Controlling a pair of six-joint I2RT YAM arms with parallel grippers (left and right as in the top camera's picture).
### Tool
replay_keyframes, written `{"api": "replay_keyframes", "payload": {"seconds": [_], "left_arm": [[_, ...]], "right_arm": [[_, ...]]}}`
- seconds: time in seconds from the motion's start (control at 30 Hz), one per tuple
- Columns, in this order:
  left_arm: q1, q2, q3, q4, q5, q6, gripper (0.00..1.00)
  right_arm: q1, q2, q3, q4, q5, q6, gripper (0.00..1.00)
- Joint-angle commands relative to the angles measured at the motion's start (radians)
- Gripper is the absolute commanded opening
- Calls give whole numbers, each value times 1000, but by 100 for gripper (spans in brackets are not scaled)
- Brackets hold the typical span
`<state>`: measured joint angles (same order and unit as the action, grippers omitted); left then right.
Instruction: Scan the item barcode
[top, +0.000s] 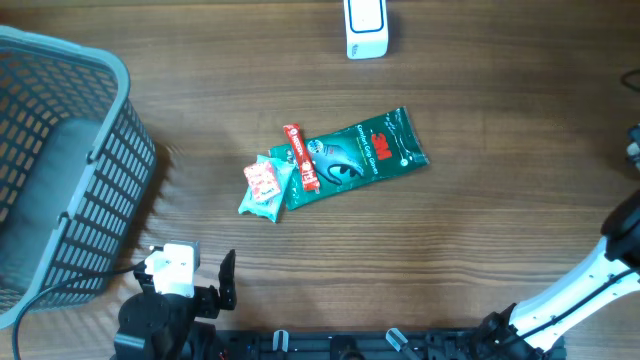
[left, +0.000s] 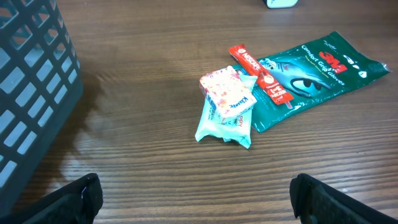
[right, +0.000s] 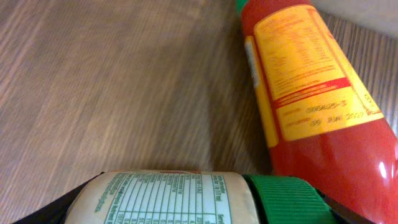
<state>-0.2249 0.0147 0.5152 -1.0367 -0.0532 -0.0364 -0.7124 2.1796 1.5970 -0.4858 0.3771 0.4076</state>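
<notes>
A flat pack (top: 365, 153) lies on the desk (top: 480, 230). A stick sachet (top: 301, 157) lies across its left end, small packets (top: 263, 188) just left, a basket (top: 112, 200) well left, a scanner (top: 366, 28) behind it.

Bare table (left: 143, 81) ahead of the left pincer (left: 198, 200), basket (left: 31, 93) close on its left, packets (left: 227, 102) beyond.

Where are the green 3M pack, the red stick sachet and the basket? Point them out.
green 3M pack (top: 362, 154): overhead view, middle of the pack.
red stick sachet (top: 301, 158): overhead view, middle of the stick.
basket (top: 70, 50): overhead view, top rim.
</notes>
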Motion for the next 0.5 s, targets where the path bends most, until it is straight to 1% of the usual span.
{"api": "replay_keyframes", "payload": {"seconds": [0.0,0.1,0.23,0.33,0.37,0.47], "left_arm": [[5,-6,3,4,12,-2,100],[5,-6,3,4,11,-2,100],[5,-6,3,4,12,-2,100],[5,-6,3,4,12,-2,100],[5,-6,3,4,12,-2,100],[5,-6,3,4,12,-2,100]], "right_arm": [[-44,-4,27,-3,-153,9,100],[-32,-57,82,-44,-158,6,100],[13,-216,96,-48,-175,12,100],[105,-393,96,-97,-293,15,100],[133,-428,96,-110,-322,15,100],[277,-521,96,-185,-474,40,100]]}}
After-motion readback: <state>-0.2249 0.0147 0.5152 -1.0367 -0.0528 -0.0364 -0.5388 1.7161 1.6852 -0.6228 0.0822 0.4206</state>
